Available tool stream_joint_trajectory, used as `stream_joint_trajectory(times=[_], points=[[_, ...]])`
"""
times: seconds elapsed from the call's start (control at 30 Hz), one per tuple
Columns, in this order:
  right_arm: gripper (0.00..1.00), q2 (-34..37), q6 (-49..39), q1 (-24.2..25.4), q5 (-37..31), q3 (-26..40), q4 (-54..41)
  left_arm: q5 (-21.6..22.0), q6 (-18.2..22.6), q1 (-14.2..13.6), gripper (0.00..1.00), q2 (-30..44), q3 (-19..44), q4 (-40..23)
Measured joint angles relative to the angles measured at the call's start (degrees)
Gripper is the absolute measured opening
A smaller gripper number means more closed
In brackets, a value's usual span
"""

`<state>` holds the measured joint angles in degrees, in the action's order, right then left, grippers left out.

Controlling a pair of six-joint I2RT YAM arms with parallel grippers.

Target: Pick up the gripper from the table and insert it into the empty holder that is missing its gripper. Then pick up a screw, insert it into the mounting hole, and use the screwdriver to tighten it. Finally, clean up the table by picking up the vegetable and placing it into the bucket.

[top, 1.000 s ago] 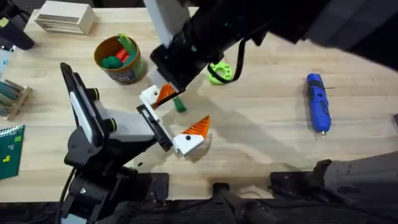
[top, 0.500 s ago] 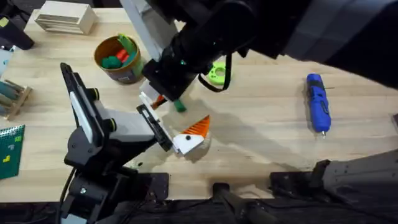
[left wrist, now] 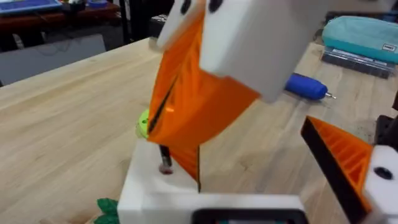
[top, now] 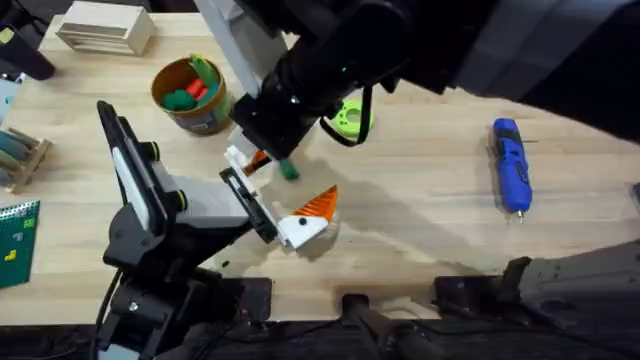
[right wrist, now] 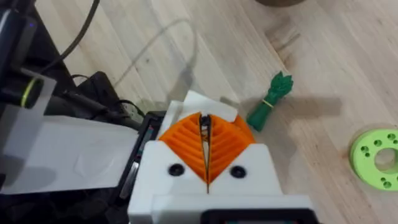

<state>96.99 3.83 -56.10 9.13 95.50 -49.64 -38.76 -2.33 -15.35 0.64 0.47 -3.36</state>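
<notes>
- screwdriver [top: 510,165]: blue
- vegetable [right wrist: 270,104]: dark green
- bucket [top: 190,95]: orange-yellow, dark label
- ring disc [top: 351,117]: bright green
- pads [right wrist: 186,146]: orange, ribbed
- table [top: 420,210]: pale wood, plank seams

Orange-padded white fingers [left wrist: 205,93] press together over the white holder [left wrist: 180,196], screwdriver [left wrist: 306,86] beyond.

One screwdriver [top: 510,166], one bucket [top: 189,97], one vegetable [right wrist: 271,101], two claws.

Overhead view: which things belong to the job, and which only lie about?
Job: holder, screwdriver, vegetable, bucket.
Lying about: green ring disc, wooden block, toys in the bucket.
</notes>
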Motion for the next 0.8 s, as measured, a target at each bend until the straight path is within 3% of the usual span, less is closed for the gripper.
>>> stream_joint_trajectory(times=[0.8], points=[[0.006,0.72,0.05,0.0,0.13,-1.9,1.56,-0.07,-0.31,0.0,0.987,0.04,0.0,-0.06]])
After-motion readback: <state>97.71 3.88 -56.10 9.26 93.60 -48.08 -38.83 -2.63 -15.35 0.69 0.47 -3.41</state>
